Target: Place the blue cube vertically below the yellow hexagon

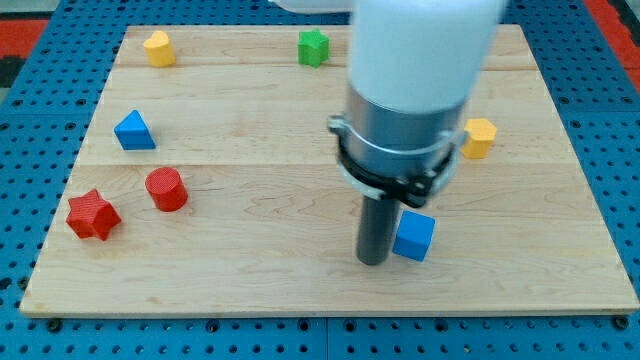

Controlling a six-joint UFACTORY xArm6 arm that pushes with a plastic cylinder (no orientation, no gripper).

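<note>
The blue cube (414, 236) lies on the wooden board (280, 280) at the lower right of the middle. The yellow hexagon (479, 137) sits above it and to its right, partly hidden behind the arm. My tip (373, 260) stands on the board just left of the blue cube, touching or nearly touching its left side. The arm's wide white and grey body (415, 90) covers the upper middle of the view.
A yellow heart-like block (158, 48) sits at the top left and a green star (313, 47) at the top middle. A blue triangle (134, 131), a red cylinder (166, 189) and a red star (92, 215) lie at the left.
</note>
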